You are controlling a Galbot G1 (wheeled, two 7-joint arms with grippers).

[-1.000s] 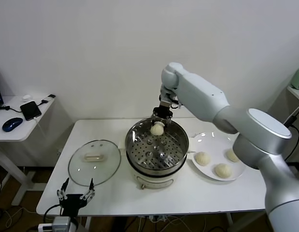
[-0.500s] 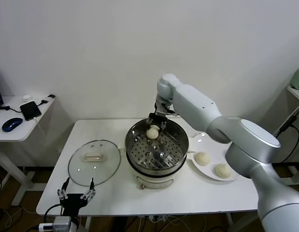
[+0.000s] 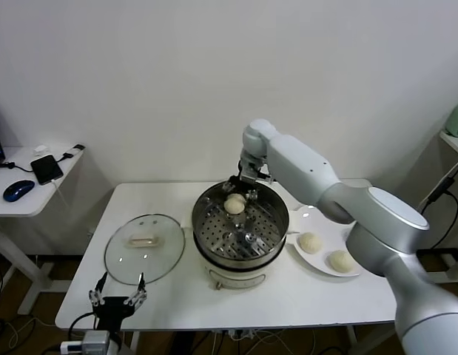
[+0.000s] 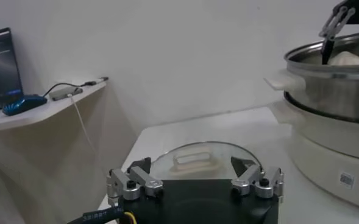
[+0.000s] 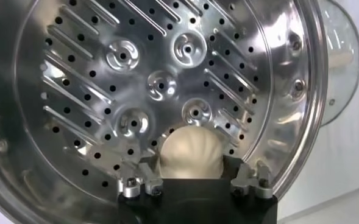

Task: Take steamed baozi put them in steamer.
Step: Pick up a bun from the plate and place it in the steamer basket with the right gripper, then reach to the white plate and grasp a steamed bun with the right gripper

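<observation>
Baozi (image 3: 234,204) now released onto steamer (image 3: 240,225) tray, right gripper (image 3: 243,186) fingers newly spread wide, empty.

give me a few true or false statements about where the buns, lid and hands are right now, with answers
1. One steamed baozi lies on the perforated tray inside the steamer. True.
2. The right hand is clamped shut on that bun. False: its fingers stand open on either side of the bun, above the far part of the tray.
3. The glass lid is on the steamer. False: it lies flat on the table, on the steamer's left.
4. Two buns show on the white plate. True.
5. The left hand holds a bun. False: it is open and empty near the table's front edge.
</observation>
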